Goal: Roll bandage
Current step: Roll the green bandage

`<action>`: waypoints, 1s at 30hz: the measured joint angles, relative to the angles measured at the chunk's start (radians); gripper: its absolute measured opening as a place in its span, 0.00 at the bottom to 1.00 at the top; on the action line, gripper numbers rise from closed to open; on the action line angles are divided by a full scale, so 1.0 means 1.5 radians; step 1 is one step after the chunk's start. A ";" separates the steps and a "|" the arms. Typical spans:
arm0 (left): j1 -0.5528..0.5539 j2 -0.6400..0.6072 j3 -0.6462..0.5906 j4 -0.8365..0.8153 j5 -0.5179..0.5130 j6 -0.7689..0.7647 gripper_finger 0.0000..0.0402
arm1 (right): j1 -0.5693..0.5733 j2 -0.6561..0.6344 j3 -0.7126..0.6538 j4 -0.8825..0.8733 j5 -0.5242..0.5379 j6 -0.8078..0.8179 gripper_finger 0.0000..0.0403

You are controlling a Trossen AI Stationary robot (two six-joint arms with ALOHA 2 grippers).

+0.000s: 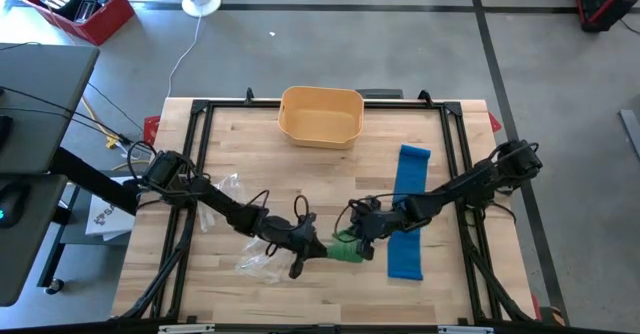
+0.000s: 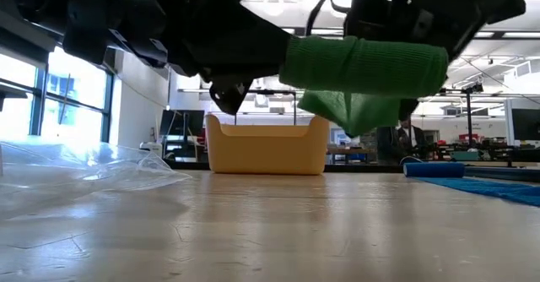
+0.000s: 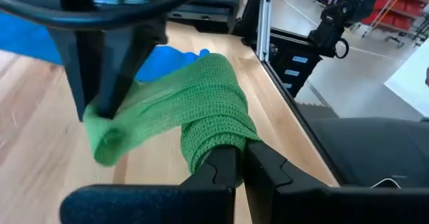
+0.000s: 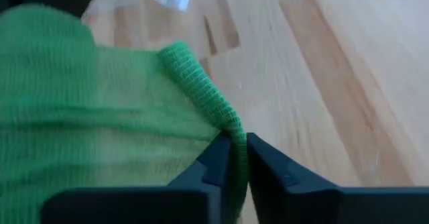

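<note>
Green knitted bandage roll (image 1: 347, 251) held clear of the wooden tabletop (image 1: 330, 184), toward 6 o'clock from the table's centre. Left gripper (image 3: 240, 158) clenched on the rolled end; right gripper (image 4: 234, 153) pinches the loose green edge between nearly closed fingers. A flat blue bandage strip (image 1: 408, 212) lies at 3 o'clock, a yellow plastic tub (image 1: 320, 115) at 12 o'clock, and crumpled clear plastic wrapping (image 2: 76, 168) at 8 o'clock.

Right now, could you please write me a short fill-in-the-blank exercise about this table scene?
1. Both grippers hold a bandage whose colour is ____.
2. The left gripper is ____ on the rolled part.
3. The strip lying flat under the right arm is ____.
4. The yellow bin stands at the table's ____ edge.

Missing words: green; shut; blue; far
</note>
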 joint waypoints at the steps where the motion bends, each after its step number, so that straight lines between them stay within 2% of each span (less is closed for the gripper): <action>1: 0.000 0.000 0.000 -0.002 0.000 -0.011 0.01 | 0.004 0.000 0.001 -0.003 0.000 0.003 0.17; 7: 0.000 0.000 0.001 -0.016 -0.001 -0.058 0.01 | 0.024 -0.052 0.010 -0.045 0.013 0.009 0.31; 14: 0.000 0.000 0.001 -0.008 -0.002 -0.083 0.01 | 0.053 -0.154 0.011 -0.098 0.153 0.027 0.33; 17: 0.000 0.000 0.001 -0.008 -0.004 -0.098 0.01 | 0.061 -0.173 0.011 -0.100 0.172 0.019 0.33; 20: 0.000 0.000 0.001 -0.006 -0.004 -0.112 0.01 | 0.070 -0.174 0.011 -0.095 0.158 -0.016 0.33; 25: 0.007 0.000 0.001 -0.003 -0.005 -0.130 0.01 | 0.102 -0.146 0.011 -0.028 0.089 -0.121 0.33; 30: 0.019 0.000 0.001 0.001 -0.007 -0.141 0.01 | 0.119 -0.100 0.011 0.048 0.153 -0.146 0.33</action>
